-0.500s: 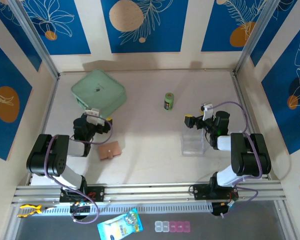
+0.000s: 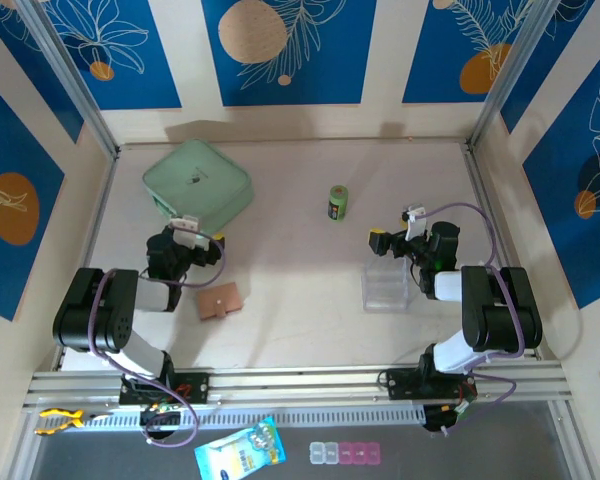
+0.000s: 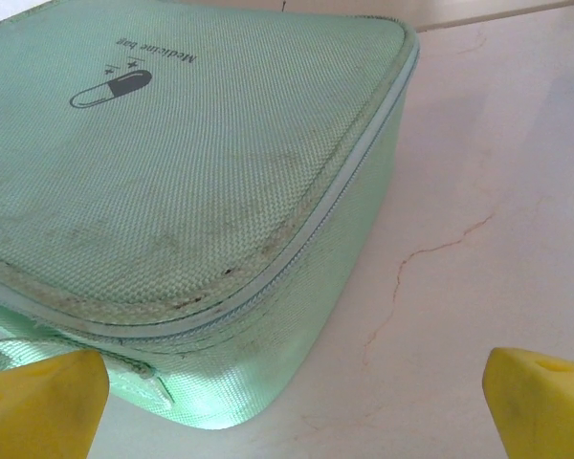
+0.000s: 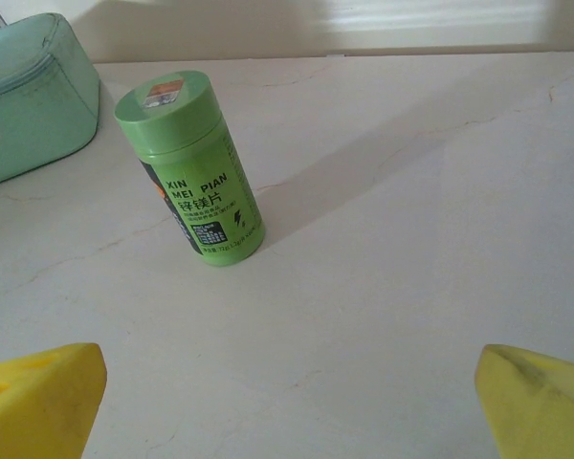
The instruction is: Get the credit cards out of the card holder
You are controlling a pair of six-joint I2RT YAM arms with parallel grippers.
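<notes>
The card holder (image 2: pixel 221 299) is a small tan-pink wallet lying folded shut on the table, left of centre. The credit cards are hidden. My left gripper (image 2: pixel 176 245) hovers just up and left of the holder, not touching it. In the left wrist view this gripper (image 3: pixel 292 421) is open, its yellow fingertips (image 3: pixel 38 406) far apart and nothing between them. My right gripper (image 2: pixel 388 243) is on the right half of the table, far from the holder. It (image 4: pixel 287 411) is also open over bare table, with its fingertips (image 4: pixel 540 402) wide apart.
A mint-green zipped case (image 2: pixel 196 183) (image 3: pixel 172 172) lies right in front of the left gripper. A green bottle (image 2: pixel 337 202) (image 4: pixel 196 172) stands ahead of the right gripper. A transparent plastic box (image 2: pixel 385 288) sits under the right arm. Side walls bound the table.
</notes>
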